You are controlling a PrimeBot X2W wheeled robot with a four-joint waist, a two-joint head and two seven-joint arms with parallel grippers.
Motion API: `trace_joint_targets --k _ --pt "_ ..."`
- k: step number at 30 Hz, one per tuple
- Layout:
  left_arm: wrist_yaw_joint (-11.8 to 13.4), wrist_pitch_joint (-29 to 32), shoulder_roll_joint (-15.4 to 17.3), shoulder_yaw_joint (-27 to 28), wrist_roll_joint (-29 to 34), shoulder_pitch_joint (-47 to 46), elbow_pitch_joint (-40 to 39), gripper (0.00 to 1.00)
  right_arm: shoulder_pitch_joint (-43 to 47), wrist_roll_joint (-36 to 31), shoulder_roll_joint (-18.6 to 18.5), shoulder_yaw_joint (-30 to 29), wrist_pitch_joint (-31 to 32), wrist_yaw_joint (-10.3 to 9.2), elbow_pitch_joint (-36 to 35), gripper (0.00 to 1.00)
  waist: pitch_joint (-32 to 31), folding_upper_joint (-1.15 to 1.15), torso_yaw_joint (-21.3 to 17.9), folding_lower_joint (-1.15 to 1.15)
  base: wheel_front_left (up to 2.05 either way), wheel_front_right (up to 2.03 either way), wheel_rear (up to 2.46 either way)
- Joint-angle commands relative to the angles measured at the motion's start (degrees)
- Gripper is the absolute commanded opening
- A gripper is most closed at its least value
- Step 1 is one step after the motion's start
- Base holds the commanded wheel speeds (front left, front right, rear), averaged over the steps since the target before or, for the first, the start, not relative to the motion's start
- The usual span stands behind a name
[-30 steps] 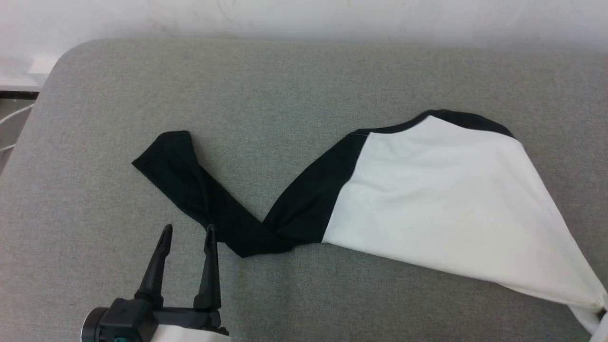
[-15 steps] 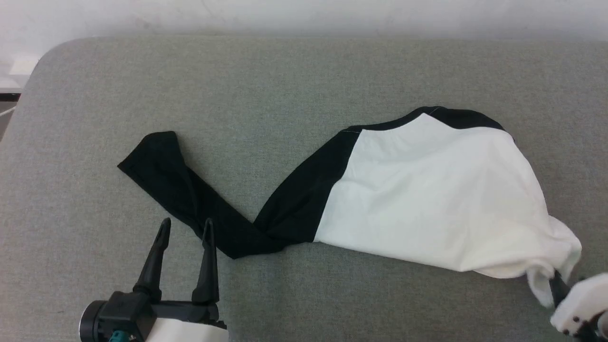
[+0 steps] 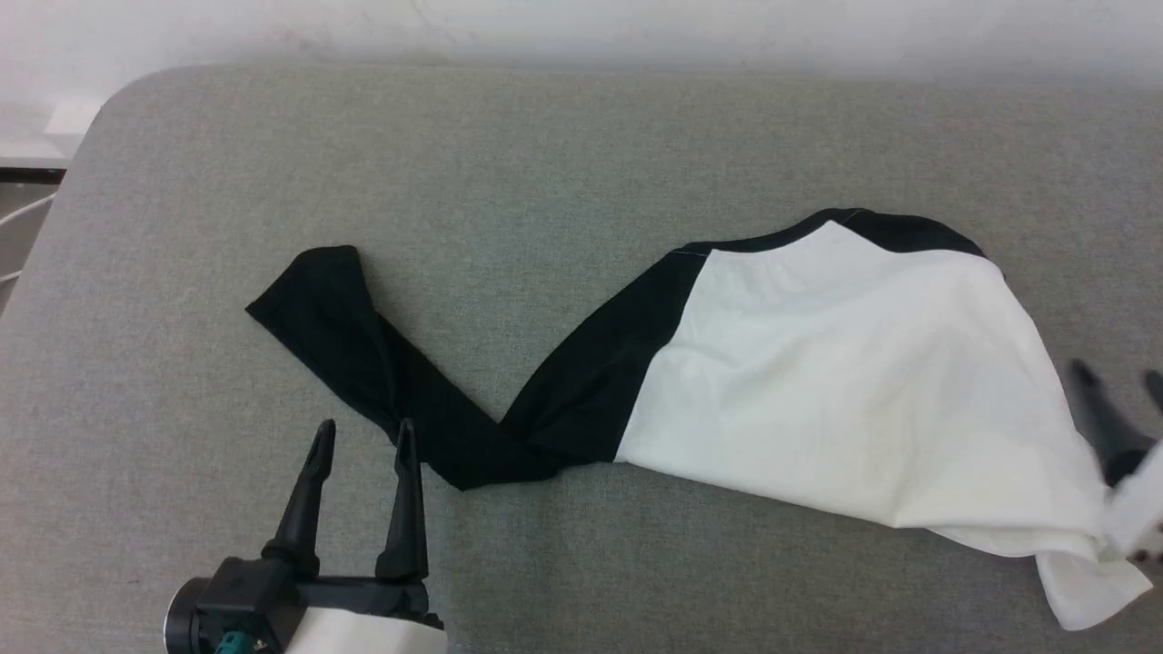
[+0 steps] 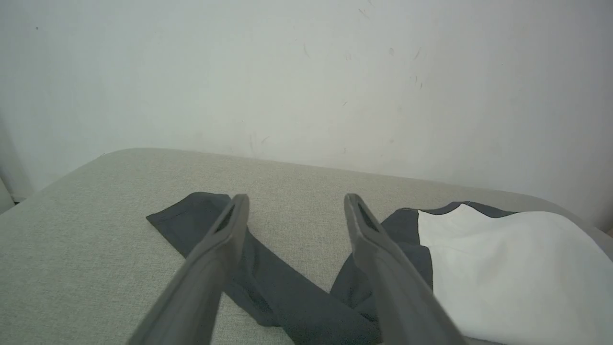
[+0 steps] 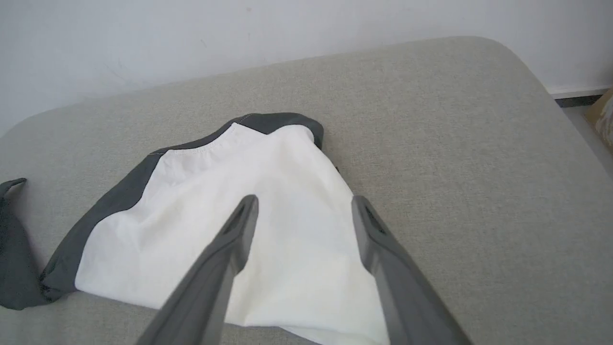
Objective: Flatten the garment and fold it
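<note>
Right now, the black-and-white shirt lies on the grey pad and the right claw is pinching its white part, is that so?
Not quite. The right gripper is not pinching anything: the right wrist view shows its jaws standing wide apart, gripping no cloth. The rest holds: the shirt does lie on the grey pad.

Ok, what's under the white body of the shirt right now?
The garment lies on the grey padded surface. One black sleeve trails out left, and a black edge peeks past the far side. Anything tucked beneath the white panel is covered.
</note>
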Motion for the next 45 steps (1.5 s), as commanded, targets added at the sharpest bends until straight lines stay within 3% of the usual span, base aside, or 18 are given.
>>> trace_joint_targets --k 1,7,15,22,23,25,30,34,41,45 --pt "0.22 -0.27 -0.10 -0.16 -0.25 -0.87 0.06 1.00 -1.31 -0.20 0.08 1.93 0.81 0.30 -0.11 1.00 0.22 0.00 0.27 0.00 0.00 0.00 0.00" --pt "0.00 -0.27 -0.10 -0.72 -0.49 -2.04 0.06 1.00 -7.19 -2.64 -1.26 11.94 2.58 0.30 5.93 1.00 1.65 0.00 1.45 0.00 0.00 0.00 0.00" --pt "-0.11 -0.27 -0.10 -1.55 -1.25 -3.55 0.68 1.00 -14.90 -6.20 -4.13 22.50 5.39 0.30 23.81 1.00 3.54 0.00 4.34 0.00 0.00 0.00 0.00" --pt "0.01 -0.27 -0.10 -2.18 -1.91 -4.53 0.97 1.00 -18.52 -10.69 -2.84 23.86 5.14 0.30 38.43 1.00 4.78 0.00 7.33 0.00 0.00 0.00 0.00" --pt "0.01 -0.27 -0.10 -2.26 -2.02 -4.66 1.02 1.00 -18.84 -11.70 -2.73 23.83 4.57 0.30 40.23 0.82 4.89 0.00 7.77 0.00 0.00 0.00 0.00" --pt "0.04 -0.27 -0.10 -2.32 -2.24 -4.89 1.13 1.00 -19.50 -13.11 -2.37 23.32 2.64 0.30 43.21 0.00 4.92 0.00 8.51 0.00 0.00 0.00 0.00" --pt "0.27 -0.27 -0.11 -1.80 -2.31 -4.18 1.50 1.00 -21.31 -12.29 -0.97 22.69 -1.04 0.30 46.94 0.00 3.55 0.00 8.70 0.00 0.00 0.00 0.00" --pt "0.37 -0.27 -0.11 -1.55 -2.27 -3.09 1.71 1.00 -23.32 -6.83 0.09 24.20 -2.28 0.30 45.25 0.00 1.85 0.00 7.95 0.00 0.00 0.00 0.00" --pt "0.15 -0.27 -0.11 -2.08 -2.50 -2.61 1.76 1.00 -25.86 4.92 0.69 35.43 -2.77 0.30 40.57 0.00 0.96 0.00 7.09 0.00 0.00 0.00 0.00" --pt "0.02 -0.27 -0.11 -2.37 -2.68 -2.82 1.87 1.00 -26.28 9.55 0.71 40.57 -6.77 0.30 44.94 0.00 1.35 0.00 7.33 0.00 0.00 0.00 0.00"
